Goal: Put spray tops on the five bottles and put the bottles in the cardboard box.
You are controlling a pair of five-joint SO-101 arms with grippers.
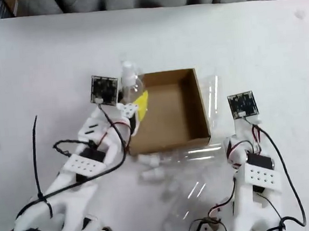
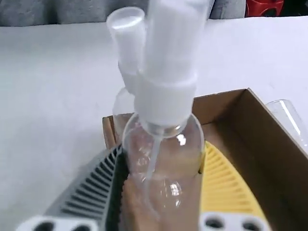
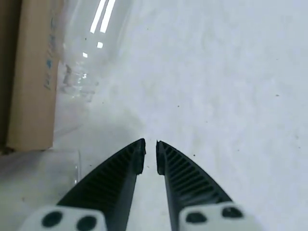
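The cardboard box (image 1: pixel 170 114) lies open at the table's middle. My left gripper (image 2: pixel 161 180) is shut on a clear bottle (image 2: pixel 163 159) with a white spray top (image 2: pixel 168 62), held upright over the box's left wall (image 2: pixel 226 103). Another capped bottle (image 2: pixel 126 33) stands just behind it by the far-left corner. The held bottle (image 1: pixel 131 88) sits beside the yellow finger (image 1: pixel 141 103). My right gripper (image 3: pixel 149 156) is shut and bare, low over the table right of the box (image 3: pixel 29 72). A topless clear bottle (image 3: pixel 79 57) lies along that box wall.
More clear bottles lie in front of the box (image 1: pixel 201 152) and nearer the arms (image 1: pixel 188 196). Loose white spray tops (image 1: pixel 149 160) rest by the box's front-left corner. Open table stretches behind the box and to the far right.
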